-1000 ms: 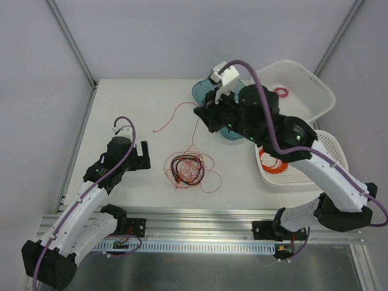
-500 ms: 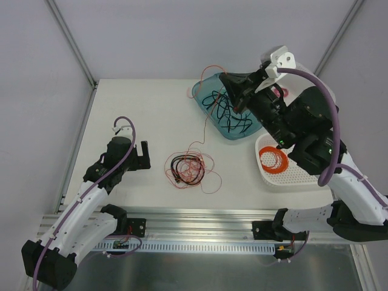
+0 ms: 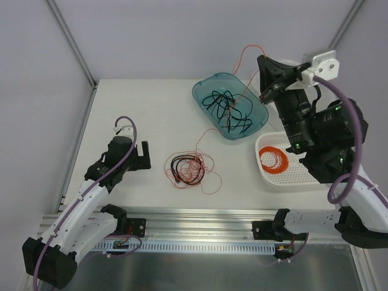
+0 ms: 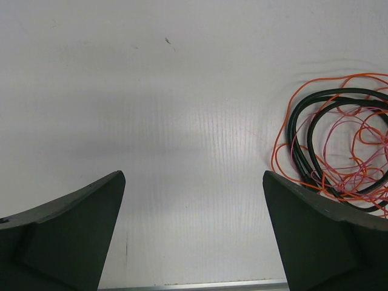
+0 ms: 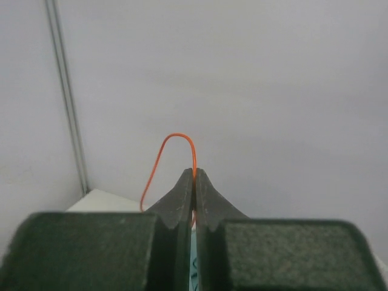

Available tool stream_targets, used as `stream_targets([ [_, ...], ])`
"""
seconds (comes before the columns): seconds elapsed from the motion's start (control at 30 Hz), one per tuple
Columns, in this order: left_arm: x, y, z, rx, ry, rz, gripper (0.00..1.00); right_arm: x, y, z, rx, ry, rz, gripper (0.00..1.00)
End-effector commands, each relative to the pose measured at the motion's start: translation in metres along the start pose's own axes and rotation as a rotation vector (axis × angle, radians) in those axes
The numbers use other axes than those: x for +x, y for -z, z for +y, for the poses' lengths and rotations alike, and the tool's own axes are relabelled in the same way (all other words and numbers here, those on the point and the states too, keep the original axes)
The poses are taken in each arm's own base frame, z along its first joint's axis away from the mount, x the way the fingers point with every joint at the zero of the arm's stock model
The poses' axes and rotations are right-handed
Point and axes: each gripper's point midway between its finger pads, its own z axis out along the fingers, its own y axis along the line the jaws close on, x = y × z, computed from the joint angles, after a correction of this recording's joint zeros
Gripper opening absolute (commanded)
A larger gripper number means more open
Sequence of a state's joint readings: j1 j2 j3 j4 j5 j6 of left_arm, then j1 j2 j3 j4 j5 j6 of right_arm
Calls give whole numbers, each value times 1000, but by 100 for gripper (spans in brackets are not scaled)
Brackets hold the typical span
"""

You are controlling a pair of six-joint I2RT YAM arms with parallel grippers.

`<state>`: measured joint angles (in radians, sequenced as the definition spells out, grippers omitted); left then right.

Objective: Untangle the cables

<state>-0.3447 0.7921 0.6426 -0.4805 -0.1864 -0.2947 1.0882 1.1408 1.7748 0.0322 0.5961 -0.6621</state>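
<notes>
The cables (image 3: 188,170) lie mid-table as a loose tangle of thin red wires and a black cord. One red wire (image 3: 212,124) rises out of the tangle, crosses over the blue tray and runs up to my right gripper (image 3: 262,59). That gripper is raised high at the back right. In the right wrist view the right gripper (image 5: 194,173) is shut on this red wire (image 5: 173,136), which loops out above its tips. My left gripper (image 3: 144,155) rests left of the tangle, open and holding nothing. In the left wrist view the tangle (image 4: 339,145) lies beyond the left gripper (image 4: 194,176), off to its right.
A blue tray (image 3: 205,86) at the back centre holds black cords (image 3: 227,112). To the right, a white basket (image 3: 270,179) holds a neat orange coil (image 3: 274,159). The table's front rail runs along the bottom.
My right arm has swung up and to the right, off the blue tray, drawing the red wire up from the tangle. The left arm has not moved.
</notes>
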Motion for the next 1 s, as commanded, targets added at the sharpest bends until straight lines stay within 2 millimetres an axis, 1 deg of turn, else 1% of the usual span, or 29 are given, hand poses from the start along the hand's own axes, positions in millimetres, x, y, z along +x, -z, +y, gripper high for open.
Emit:
stream_targets([
  [0.0,-8,-1,1,3,-7,-22,99,67,20,-14,107,20,159,1],
  [0.03,-8,-1,0,4,-7,-23,99,82,34,-26,145,18,206,1],
  [0.07,-8,-1,0,4,-7,-23,99,125,44,-21,151,41,294,1],
  [0.1,-7,-2,-1,9,-7,-19,99,157,57,-32,179,73,384,1],
  [0.13,-7,-1,-1,11,-7,-20,99,177,68,-35,223,-19,426,1],
  [0.17,-7,-1,-1,13,-7,-21,99,196,83,-42,247,-42,472,1],
  [0.2,-6,-1,-2,15,-7,-17,99,243,107,-52,280,3,596,1],
  [0.23,-6,-1,-2,18,-7,-16,99,267,121,-48,268,-29,655,1],
  [0.27,-6,-1,-2,20,-7,-15,99,282,134,-50,301,-101,683,1],
  [0.3,-6,-1,-3,21,-9,-15,99,321,160,-55,328,-69,788,1],
  [0.37,-6,-2,-3,23,-9,-13,99,349,182,-54,357,-111,867,2],
  [0.4,-6,-2,-3,22,-9,-13,99,364,196,-58,380,-92,925,6],
  [0.43,-6,-2,-3,25,-9,-12,99,382,210,-59,387,-78,981,9],
  [0.47,-6,-1,-4,27,-9,-13,99,391,218,-60,416,-94,1012,12],
  [0.53,-6,-1,-4,29,-9,-14,99,411,236,-64,451,-76,1104,31],
  [0.57,-6,-1,-4,29,-9,-14,99,414,241,-66,479,-72,1128,39],
  [0.6,-6,-1,-4,29,-9,-14,99,419,249,-68,513,-70,1166,52],
  [0.63,-6,-1,-4,30,-7,-17,99,422,250,-66,507,-62,1190,56],
  [0.67,-6,0,-4,30,-6,-18,99,422,247,-62,484,-68,1198,59],
  [0.7,-6,0,-4,31,-6,-20,99,423,240,-50,410,-88,1201,63],
  [0.77,-6,0,-4,31,-6,-21,99,421,227,-35,313,-118,1190,66],
  [0.8,-6,0,-4,33,-6,-21,99,419,217,-23,253,-156,1174,66],
  [0.87,-6,0,-4,34,-8,-19,99,421,210,-17,226,-158,1177,66],
  [0.9,-6,0,-4,34,-8,-19,99,421,203,-14,217,-169,1161,66],
  [0.93,-7,1,-5,35,-7,-25,99,423,200,-11,197,-165,1164,66],
  [0.97,-7,1,-5,36,-5,-26,99,431,195,-9,194,-162,1164,66],
])
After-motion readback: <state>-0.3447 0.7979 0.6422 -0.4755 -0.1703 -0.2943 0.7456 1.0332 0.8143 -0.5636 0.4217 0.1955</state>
